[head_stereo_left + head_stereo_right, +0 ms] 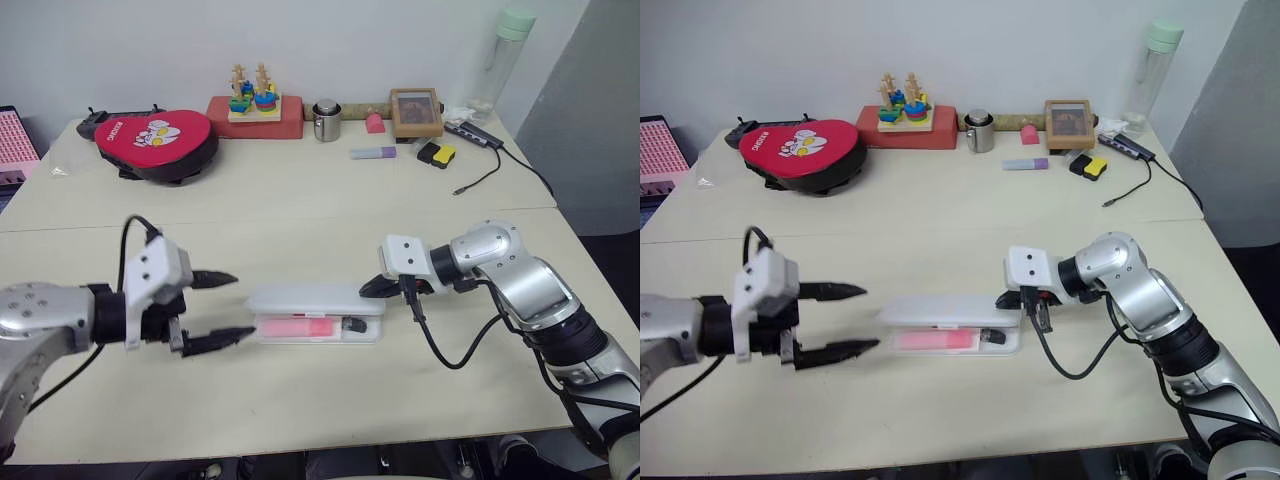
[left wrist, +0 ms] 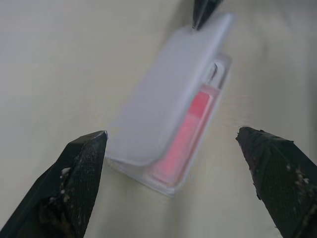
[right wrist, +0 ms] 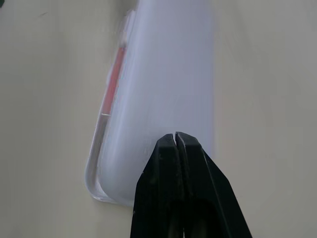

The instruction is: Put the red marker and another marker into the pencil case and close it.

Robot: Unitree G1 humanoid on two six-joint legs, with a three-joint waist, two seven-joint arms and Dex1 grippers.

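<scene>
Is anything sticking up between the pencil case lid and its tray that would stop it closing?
Nothing visible. The pink marker lies flat in the pencil case; the right tool, shut, is at the half-lowered lid's edge.

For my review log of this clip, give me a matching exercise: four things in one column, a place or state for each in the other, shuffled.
Things:
1. left claw
2. right claw
3. pencil case
4. purple highlighter

Places or states:
a. lid partly lowered, pink marker visible in the tray
b. shut, tip at the lid's end
c. open, beside the case's other end
d. lying far back on the table, near the picture frame

Pairs: 1-c, 2-b, 3-a, 4-d
</scene>
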